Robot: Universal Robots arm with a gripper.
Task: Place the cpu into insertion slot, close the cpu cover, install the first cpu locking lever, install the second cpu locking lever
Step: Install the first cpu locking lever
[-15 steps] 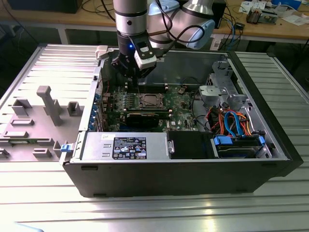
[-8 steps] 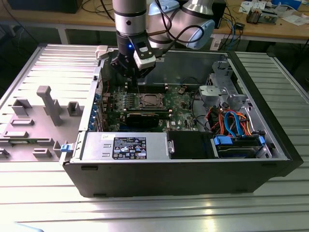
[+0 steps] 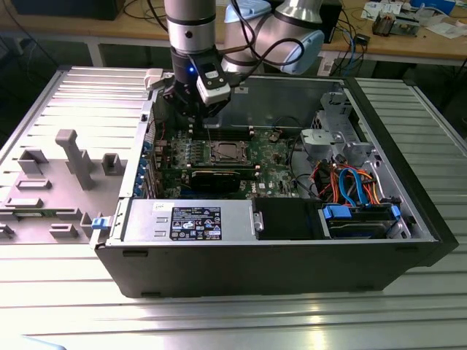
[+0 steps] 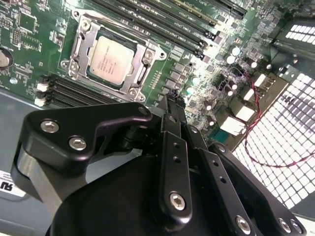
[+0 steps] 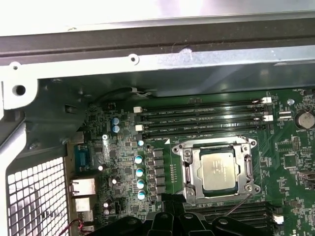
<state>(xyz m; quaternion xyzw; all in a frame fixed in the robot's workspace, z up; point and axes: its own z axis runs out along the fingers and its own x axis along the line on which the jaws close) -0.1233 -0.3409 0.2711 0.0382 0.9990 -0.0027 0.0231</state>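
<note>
1. Gripper [image 4: 170,105] first, nearest the lens in the second wrist view: we see its black links converge to a narrow tip, the fingers [image 4: 173,115] drawn together with nothing between them. The tip hangs over the green motherboard [image 4: 29,29], touching nothing we can make out.
2. Just beyond the tip in both wrist views lies the insertion slot [image 5: 189,169], and we find the cpu [image 5: 220,169] seated in it, silver-grey top up.
3. Around the chip we see the cpu cover [image 5: 216,145] lying flat, its silvery frame bordering the cpu on all sides. We cannot tell how the thin locking levers along its edges stand.
4. Past the socket in the first wrist view run the long black memory slots [image 5: 202,115], then the grey chassis wall [image 5: 162,59].
5. In the exterior view we see the gripper [image 3: 191,115] hanging inside the open computer case [image 3: 277,270], above the board and toward the exterior view's left of the socket [image 3: 225,154]. The arm [image 3: 191,29] rises straight above it. A grey fixture plate [image 3: 66,175] lies beside the case on the exterior view's left.
</note>
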